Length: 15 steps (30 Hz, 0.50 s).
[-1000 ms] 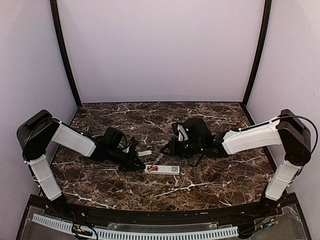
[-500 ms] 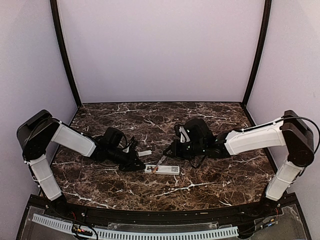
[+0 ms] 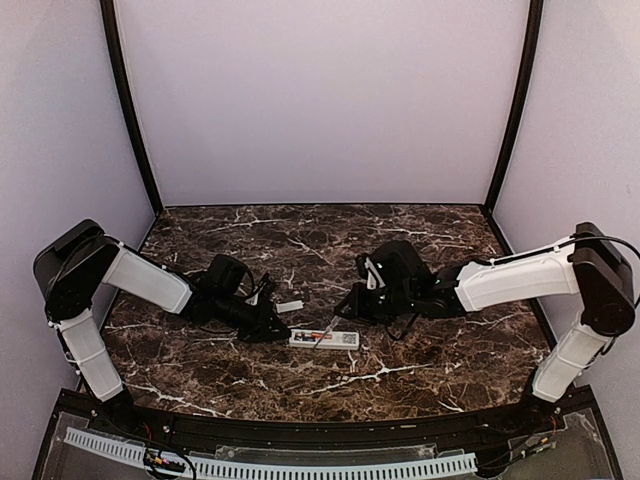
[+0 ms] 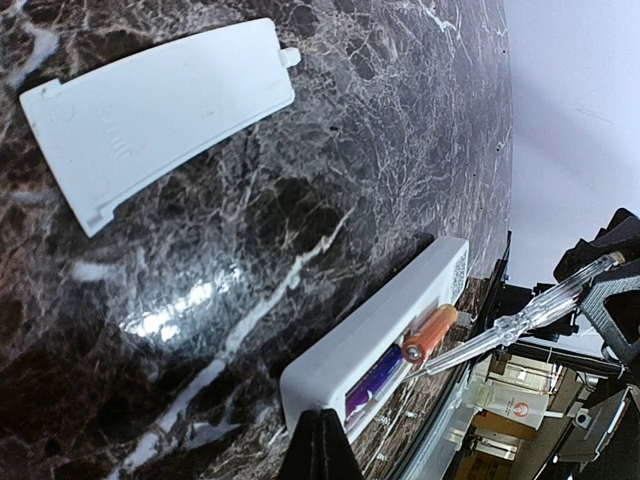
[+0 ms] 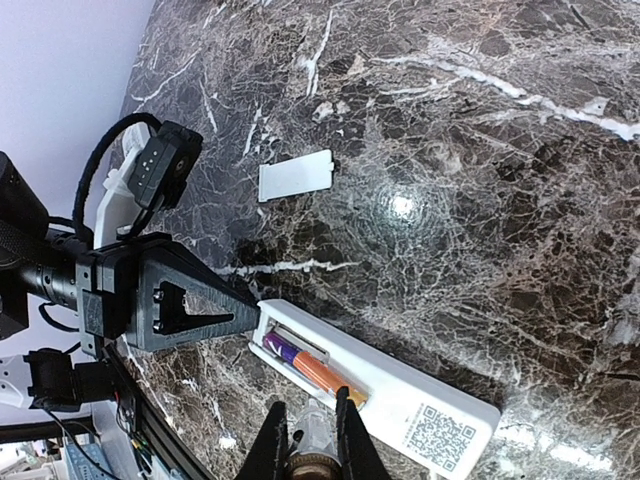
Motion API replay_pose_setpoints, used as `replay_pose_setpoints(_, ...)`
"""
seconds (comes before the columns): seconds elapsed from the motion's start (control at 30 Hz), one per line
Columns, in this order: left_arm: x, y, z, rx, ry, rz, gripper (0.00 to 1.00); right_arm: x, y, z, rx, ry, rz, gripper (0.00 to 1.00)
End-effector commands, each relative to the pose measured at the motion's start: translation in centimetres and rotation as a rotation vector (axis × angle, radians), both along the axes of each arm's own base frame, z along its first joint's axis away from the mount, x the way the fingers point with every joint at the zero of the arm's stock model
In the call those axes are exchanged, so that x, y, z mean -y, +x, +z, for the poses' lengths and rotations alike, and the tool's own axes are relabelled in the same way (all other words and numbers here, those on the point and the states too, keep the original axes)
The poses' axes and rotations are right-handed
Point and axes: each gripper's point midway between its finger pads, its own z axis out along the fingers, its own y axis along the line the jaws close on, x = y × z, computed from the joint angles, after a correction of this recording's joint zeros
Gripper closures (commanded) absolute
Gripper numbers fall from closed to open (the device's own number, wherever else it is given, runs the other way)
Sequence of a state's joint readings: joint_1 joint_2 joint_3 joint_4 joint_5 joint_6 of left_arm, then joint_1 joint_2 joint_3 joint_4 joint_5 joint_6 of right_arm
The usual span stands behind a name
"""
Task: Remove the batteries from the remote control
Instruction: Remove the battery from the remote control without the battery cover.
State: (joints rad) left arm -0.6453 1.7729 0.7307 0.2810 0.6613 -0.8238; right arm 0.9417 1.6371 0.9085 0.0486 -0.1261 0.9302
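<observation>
Our right gripper [image 5: 305,445] is clamped on a clear-handled screwdriver [image 4: 510,318], whose tip is just clear of the orange battery [image 4: 428,334]. That one and a purple battery [image 4: 372,380] lie side by side in the open bay of the white remote [image 3: 324,339]. Our left gripper [image 5: 250,316] has its fingers pressed together, holding nothing, and seems to bear on the remote's end. The white cover [image 4: 160,105] lies apart on the marble table [image 3: 420,360].

The white remote control [image 3: 338,340] is lying back-up, its compartment open, near the middle of the worktop's near edge. An orange battery [image 5: 318,376] and a purple battery [image 5: 283,351] are sitting inside it.
</observation>
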Motion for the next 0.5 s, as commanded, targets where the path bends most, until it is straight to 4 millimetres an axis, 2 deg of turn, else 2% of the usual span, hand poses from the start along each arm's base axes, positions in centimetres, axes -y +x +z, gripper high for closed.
replay_pose_setpoints(0.0,0.5,-0.2,1.0,0.02,-0.026,-0.015,1.0,0.7,-0.4,0.5,0.008,-0.005,-0.022,1.0)
replay_pose_setpoints(0.47,0.5,-0.1,1.1,0.019,-0.031,-0.011,1.0,0.9,-0.2,3.7,0.106,0.044,-0.002,1.0)
